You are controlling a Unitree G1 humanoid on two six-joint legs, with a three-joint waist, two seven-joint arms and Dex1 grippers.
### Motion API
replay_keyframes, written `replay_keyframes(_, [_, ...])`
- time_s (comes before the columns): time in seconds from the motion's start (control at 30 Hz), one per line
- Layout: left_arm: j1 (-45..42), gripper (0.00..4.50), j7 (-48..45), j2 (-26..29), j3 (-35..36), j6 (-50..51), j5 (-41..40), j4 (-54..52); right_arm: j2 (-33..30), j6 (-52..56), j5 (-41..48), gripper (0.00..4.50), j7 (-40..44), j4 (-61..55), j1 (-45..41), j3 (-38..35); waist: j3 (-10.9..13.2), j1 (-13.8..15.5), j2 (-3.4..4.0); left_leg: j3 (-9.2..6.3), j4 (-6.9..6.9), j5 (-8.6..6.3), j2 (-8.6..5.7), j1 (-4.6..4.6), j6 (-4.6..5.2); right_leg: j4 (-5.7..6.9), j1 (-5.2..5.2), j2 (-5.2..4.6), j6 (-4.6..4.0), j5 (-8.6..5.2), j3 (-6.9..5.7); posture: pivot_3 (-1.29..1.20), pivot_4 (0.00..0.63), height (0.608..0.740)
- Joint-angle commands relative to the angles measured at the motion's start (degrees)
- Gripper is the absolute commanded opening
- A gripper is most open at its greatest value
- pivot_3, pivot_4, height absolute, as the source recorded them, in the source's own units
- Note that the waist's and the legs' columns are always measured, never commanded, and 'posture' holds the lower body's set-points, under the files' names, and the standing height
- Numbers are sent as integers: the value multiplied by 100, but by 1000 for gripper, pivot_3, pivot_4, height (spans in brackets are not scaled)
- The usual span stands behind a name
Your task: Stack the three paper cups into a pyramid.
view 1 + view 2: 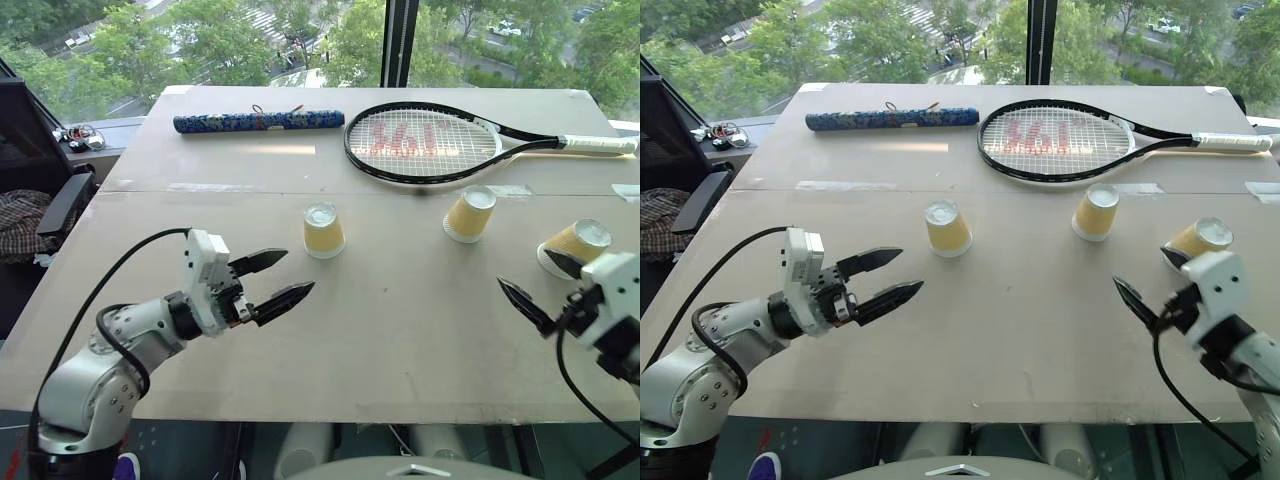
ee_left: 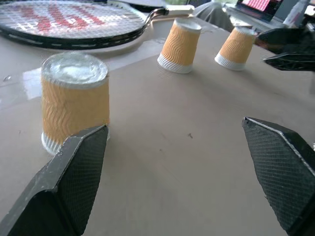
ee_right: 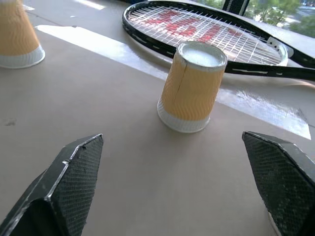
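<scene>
Hovering with both claws (image 1: pixel 278 277) (image 1: pixel 1145 285) spread and empty, needing a level, mid-wall pinch on the nearest upturned paper cup (image 1: pixel 323 230), not crushing.

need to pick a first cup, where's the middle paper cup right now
In the left eye view the middle paper cup stands upside down on the table, just in front of the tennis racket head, between the left cup and the right cup.

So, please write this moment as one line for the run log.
cups: three paper cups upside down, apart, unstacked | left gripper: open, empty | right gripper: open, empty | pyramid: not started
</scene>
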Motion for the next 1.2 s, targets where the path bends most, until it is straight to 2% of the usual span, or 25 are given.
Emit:
replay_keyframes(0.03, [-155, 4500, -530, 221, 22, -307, -134, -310, 372, 444, -543, 4461, -947, 442, -921, 666, -2, -18, -4, -1, -1, 0, 0, 1, -1, 1, -1, 1, 0, 0, -1, 0, 150, 740])
replay_keyframes(0.33, [-47, 4500, -654, 450, 263, -300, -276, -418, 850, 360, -831, 4461, -1242, 1724, -2067, 1069, -2, -68, 0, 3, -5, 2, -3, -60, -2, 2, -68, 3, 1, 0, 5, 0, 150, 740])
replay_keyframes(0.63, [355, 4500, -346, 310, 479, -354, -384, -687, 1093, -450, -1017, 4461, -1020, 3245, -3073, 1214, -2, -96, 1, 23, -3, 4, -2, -48, -4, 48, -86, 6, 1, 0, 29, 0, 150, 740])
replay_keyframes(0.73, [502, 4500, -300, 317, 569, -359, -411, -703, 1076, -671, -1006, 3678, -807, 3456, -3183, 1249, -2, -82, 0, 23, -1, 4, -2, -46, -5, 56, -87, 6, 1, 0, 29, 0, 150, 740])
replay_keyframes(0.77, [561, 4500, -295, 316, 602, -360, -424, -711, 1074, -684, -946, 3082, -711, 3496, -3222, 1242, -2, -87, 1, 23, 0, 4, -2, -47, -5, 57, -88, 6, 1, 0, 29, 0, 150, 740])
replay_keyframes(0.83, [653, 4500, -264, 301, 651, -369, -443, -732, 1070, -693, -845, 2487, -562, 3564, -3286, 1218, -2, -91, 1, 28, 2, 4, -2, -46, -5, 63, -90, 6, 1, 0, 34, 0, 150, 740])
replay_keyframes(1.07, [931, 4500, -165, 225, 771, -430, -451, -803, 920, -933, -784, 2487, -110, 3712, -3379, 1199, -1, -96, 1, 29, 2, 4, -1, -45, -5, 65, -91, 7, 1, 0, 37, 0, 150, 740])
replay_keyframes(1.13, [1041, 4500, -117, 169, 820, -531, -327, -775, 767, -901, -499, 2487, 370, 3359, -3250, 1198, -1, -94, 1, 29, 2, 4, -1, -45, -5, 65, -92, 6, 1, 0, 38, 0, 150, 740])
replay_keyframes(1.2, [1208, 4500, -2, -51, 837, -860, -9, -724, 434, -722, 3, 2487, 1220, 2587, -2909, 1380, 0, -87, 3, 29, 2, 4, -1, -47, -4, 63, -92, 6, 1, 0, 38, 0, 150, 740])
